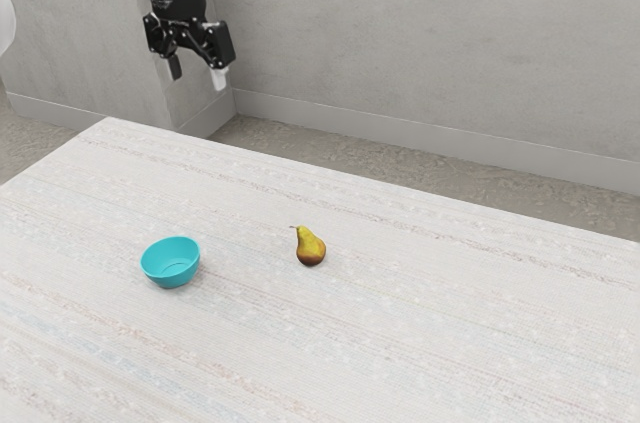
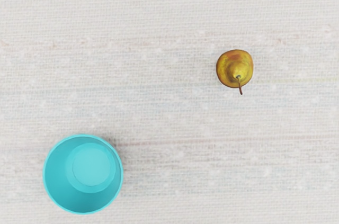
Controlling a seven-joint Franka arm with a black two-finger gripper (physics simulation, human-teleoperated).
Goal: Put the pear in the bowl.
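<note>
Over in the exterior view, the hand [image 1: 198,74] hangs high above the tabletop [image 1: 430,333], released, fingers parted, nothing between them! The pear [image 1: 311,247] stands upright on the tabletop, closer to the far edge than the bowl [image 1: 171,263], which sits nearer the side edge at the exterior view's left.

Now the wrist view: pear stem-up, well apart from the bowl, resting outside its rim. Nothing is scored yet, I'd say: the reach, grasp, carry and release are all left to play!
</note>
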